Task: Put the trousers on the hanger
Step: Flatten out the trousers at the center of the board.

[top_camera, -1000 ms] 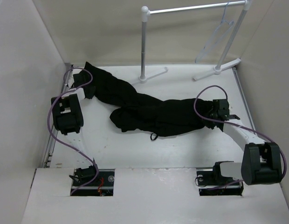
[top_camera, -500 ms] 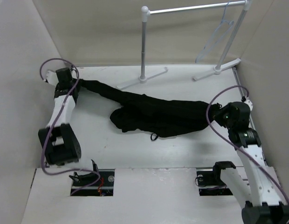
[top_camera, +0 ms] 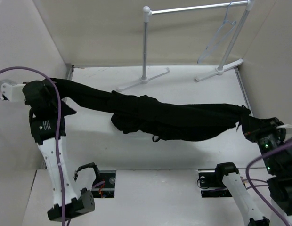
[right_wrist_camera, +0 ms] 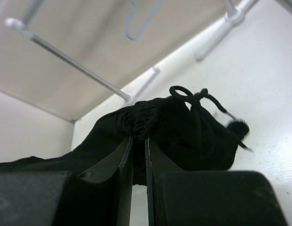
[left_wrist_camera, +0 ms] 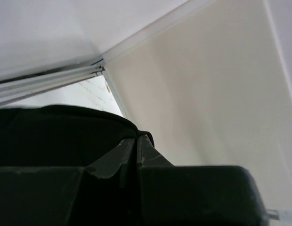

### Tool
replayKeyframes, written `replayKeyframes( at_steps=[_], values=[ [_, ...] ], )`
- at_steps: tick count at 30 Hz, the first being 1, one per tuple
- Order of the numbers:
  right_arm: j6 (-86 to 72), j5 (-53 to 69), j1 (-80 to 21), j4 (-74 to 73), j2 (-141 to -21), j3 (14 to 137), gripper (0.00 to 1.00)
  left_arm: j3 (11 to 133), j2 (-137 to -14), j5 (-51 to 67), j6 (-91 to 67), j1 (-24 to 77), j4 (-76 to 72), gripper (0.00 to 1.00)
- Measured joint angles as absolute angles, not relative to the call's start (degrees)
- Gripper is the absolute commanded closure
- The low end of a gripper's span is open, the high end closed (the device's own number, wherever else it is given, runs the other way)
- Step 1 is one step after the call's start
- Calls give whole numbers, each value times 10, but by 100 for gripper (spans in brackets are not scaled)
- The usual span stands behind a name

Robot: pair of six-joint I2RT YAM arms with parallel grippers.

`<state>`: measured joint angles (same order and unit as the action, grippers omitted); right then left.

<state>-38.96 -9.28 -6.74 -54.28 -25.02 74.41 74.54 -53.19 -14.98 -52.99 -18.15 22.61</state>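
The black trousers (top_camera: 169,115) hang stretched across the table between both grippers, sagging in the middle with a folded leg (top_camera: 129,123) drooping. My left gripper (top_camera: 48,87) is shut on a leg end at the far left; in the left wrist view its jaws (left_wrist_camera: 136,141) pinch black cloth (left_wrist_camera: 56,132). My right gripper (top_camera: 247,121) is shut on the gathered waistband at the right; the right wrist view shows the jaws (right_wrist_camera: 138,140) clamped on bunched cloth (right_wrist_camera: 155,117) with drawstrings (right_wrist_camera: 193,96). The pale hanger (top_camera: 222,33) hangs on the rail at the back right, also seen in the right wrist view (right_wrist_camera: 139,16).
A white tubular rail stand (top_camera: 193,9) with two feet (top_camera: 143,79) stands at the back. White walls close in left (top_camera: 23,42) and right (top_camera: 273,56). Two cut-outs at the near edge (top_camera: 96,181) hold the arm bases.
Both arms have lifted and pulled apart. The trousers, earlier lying bunched on the table, are now stretched out and raised between the grippers.
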Motion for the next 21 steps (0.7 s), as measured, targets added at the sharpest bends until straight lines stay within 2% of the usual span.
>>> replayKeyframes(
  at_steps=[3, 6, 11, 14, 18, 20, 21],
  values=[
    [-384, -89, -67, -568, -252, 809, 88, 782, -501, -182, -516, -172, 263, 97],
    [-383, -88, -67, -568, -253, 820, 88, 819, -491, -218, -487, -160, 274, 96],
    [-384, -88, -65, -496, -299, 719, 88, 832, -531, -255, -448, -124, 258, 96],
    [-390, -69, -41, -424, -406, 654, 89, 843, -636, -252, -433, -105, 241, 97],
    [-408, -35, -1, -328, -578, 622, 89, 905, -853, -237, -416, -83, 220, 97],
    [-414, -21, 16, -293, -645, 621, 89, 963, -975, -228, -404, -67, 223, 94],
    [-417, -15, 25, -275, -678, 624, 89, 1001, -1034, -222, -396, -58, 227, 86]
  ],
)
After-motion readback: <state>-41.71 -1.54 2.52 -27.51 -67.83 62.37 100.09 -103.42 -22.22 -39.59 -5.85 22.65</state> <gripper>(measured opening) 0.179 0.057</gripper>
